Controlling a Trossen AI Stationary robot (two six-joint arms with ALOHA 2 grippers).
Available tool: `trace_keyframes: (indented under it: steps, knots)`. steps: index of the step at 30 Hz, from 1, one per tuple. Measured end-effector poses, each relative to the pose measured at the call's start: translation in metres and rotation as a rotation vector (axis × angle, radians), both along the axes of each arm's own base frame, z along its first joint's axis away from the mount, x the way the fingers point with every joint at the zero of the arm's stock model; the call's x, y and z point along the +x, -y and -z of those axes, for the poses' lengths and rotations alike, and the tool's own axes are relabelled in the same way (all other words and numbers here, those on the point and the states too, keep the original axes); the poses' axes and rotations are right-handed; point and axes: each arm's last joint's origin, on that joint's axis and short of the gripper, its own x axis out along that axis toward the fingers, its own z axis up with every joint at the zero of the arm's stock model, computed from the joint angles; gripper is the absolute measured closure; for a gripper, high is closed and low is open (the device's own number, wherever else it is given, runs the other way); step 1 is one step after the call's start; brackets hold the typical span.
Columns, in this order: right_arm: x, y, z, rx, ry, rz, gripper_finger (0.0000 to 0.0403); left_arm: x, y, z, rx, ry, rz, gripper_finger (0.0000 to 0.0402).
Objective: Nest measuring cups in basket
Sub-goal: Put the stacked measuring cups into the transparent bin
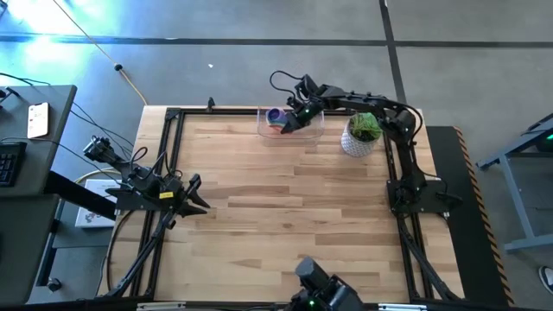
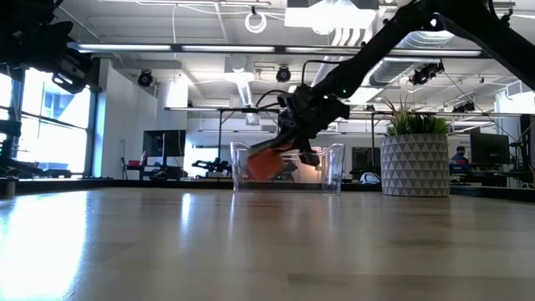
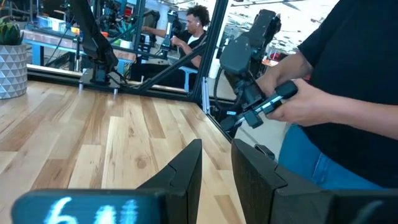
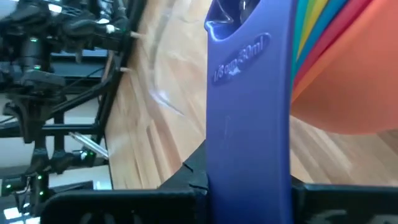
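The clear basket point(image 1: 291, 123) stands at the table's far edge, and it also shows in the low view point(image 2: 330, 171). Inside it lie nested measuring cups: a purple one point(image 1: 275, 115) and an orange one point(image 2: 266, 165), large in the right wrist view point(image 4: 348, 81). A fan of coloured cup rims shows beside a blue handle. My right gripper point(image 1: 294, 117) reaches down into the basket, shut on the blue cup's handle. My left gripper point(image 1: 194, 194) rests at the table's left edge, its fingers point(image 3: 186, 174) nearly together and empty. My right gripper pinches the blue cup's flat handle point(image 4: 249, 124) between its two fingers. The handle runs along the fingers and away from them. The fingers slant down into the basket from the right and above. The cup's bowl is among the other cups; whether it is lifted, I cannot tell.
A white patterned pot with a green plant point(image 1: 361, 134) stands just right of the basket, close to my right arm. A person point(image 3: 348, 93) stands beside the table near my left arm, holding a dark handle device. Bare wood spreads over the table's middle point(image 1: 285, 199).
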Motion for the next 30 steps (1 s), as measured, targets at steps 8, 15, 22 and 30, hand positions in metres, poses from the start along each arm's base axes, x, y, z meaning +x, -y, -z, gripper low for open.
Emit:
trace_keyframes:
  steps: [8,15,22,30]
  knots:
    - [0.001,0.003,0.015,0.029,-0.038,0.023,0.0379,0.0,0.0,0.0,0.0,0.0,0.0,0.0326]
    - [0.001,0.004,0.016,0.0,-0.057,0.038,0.0348,0.0,0.0,0.0,0.0,0.0,0.0,0.0326]
    - [0.001,0.005,0.016,-0.024,-0.059,0.037,0.0307,0.0,0.0,0.0,0.0,0.0,0.0,0.0326]
    - [0.0,0.004,0.017,-0.026,-0.058,0.031,0.0252,0.0,0.0,0.0,0.0,0.0,0.0,0.0326]
